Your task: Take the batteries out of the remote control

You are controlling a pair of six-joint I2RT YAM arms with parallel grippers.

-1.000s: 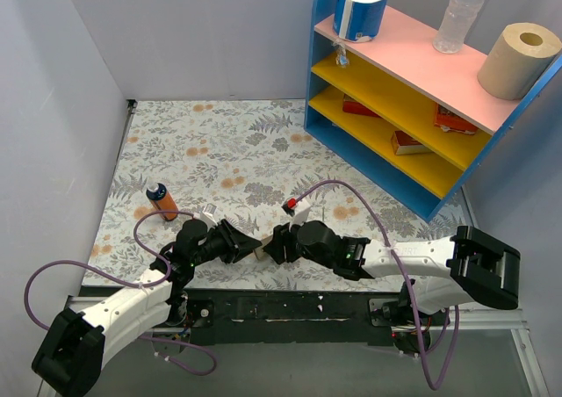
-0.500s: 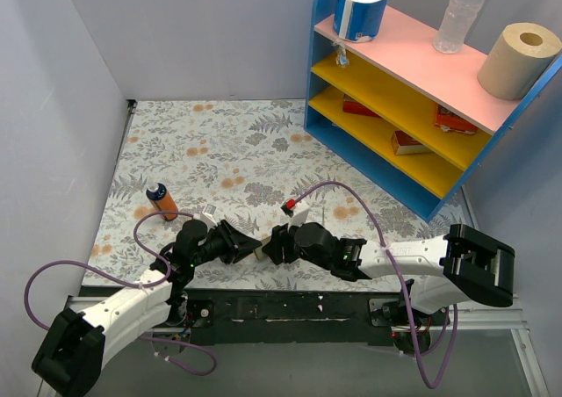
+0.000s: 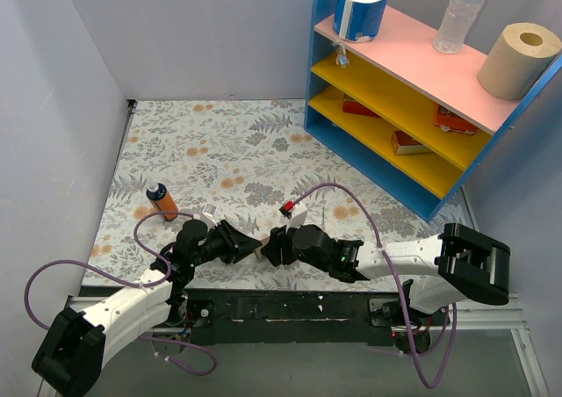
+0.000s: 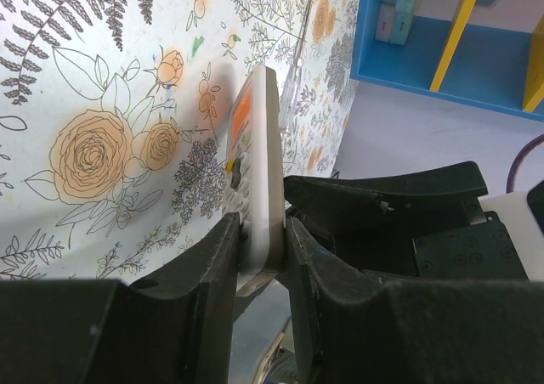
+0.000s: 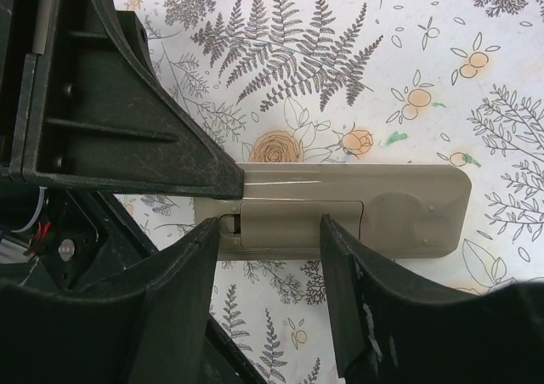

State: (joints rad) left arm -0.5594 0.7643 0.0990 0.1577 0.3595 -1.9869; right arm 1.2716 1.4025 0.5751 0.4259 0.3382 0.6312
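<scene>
My left gripper [image 3: 252,246] is shut on one end of the remote control [image 4: 259,172] and holds it on edge just above the table, white button face to the left in the left wrist view. The right wrist view shows its grey back [image 5: 408,206] with the battery lid [image 5: 297,218] closed. The batteries are hidden under it. My right gripper [image 5: 272,231] is open. Its fingertips [image 5: 344,240] sit at the two ends of the lid, against the remote's lower edge. Both grippers meet at the table's near edge, the right gripper [image 3: 274,244] facing the left one.
An orange bottle with a dark cap [image 3: 161,199] stands to the left. A long silvery stick [image 4: 299,36] lies on the floral cloth beyond the remote. A blue and yellow shelf [image 3: 413,107] with paper rolls and a plastic bottle stands at the back right.
My right gripper has crept a little to the left, closer against the remote. The left arm and the remote have stayed put.
</scene>
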